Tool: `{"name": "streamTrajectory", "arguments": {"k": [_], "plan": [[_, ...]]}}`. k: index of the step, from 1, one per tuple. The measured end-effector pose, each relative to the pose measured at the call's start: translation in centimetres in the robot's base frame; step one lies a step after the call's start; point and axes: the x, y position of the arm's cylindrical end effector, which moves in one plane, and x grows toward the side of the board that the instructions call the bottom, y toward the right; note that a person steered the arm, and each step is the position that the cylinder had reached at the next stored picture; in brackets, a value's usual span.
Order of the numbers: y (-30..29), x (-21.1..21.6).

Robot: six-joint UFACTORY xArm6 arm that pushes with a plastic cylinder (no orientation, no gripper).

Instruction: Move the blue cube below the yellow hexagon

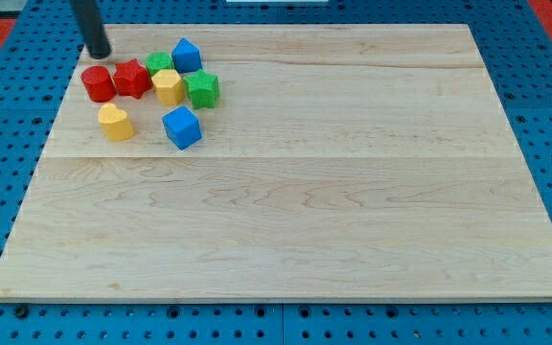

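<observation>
The blue cube [182, 126] sits on the wooden board near the view's top left. The yellow hexagon [168, 86] lies just above it and slightly left, a small gap between them. My tip [98, 53] stands at the board's top left, above the red cylinder [98, 83] and well to the left of and above the blue cube. It touches no block.
A red star-like block [131, 78] sits left of the yellow hexagon. A green block [159, 64] and a blue triangular block [187, 55] lie above it, a green star [202, 89] to its right. A yellow heart-like block [115, 122] lies left of the blue cube. Blue pegboard [544, 115] surrounds the board.
</observation>
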Motion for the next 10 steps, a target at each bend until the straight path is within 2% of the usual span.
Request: {"name": "streamTrajectory", "arguments": {"k": [3, 4, 5, 6, 7, 8, 9, 10], "plan": [[3.1, 8.3], [-1.5, 8.1], [-1.5, 12.2], [3.3, 17.8], [9.9, 20.7], [15.6, 20.8], [18.8, 17.9], [14.5, 15.5]]}}
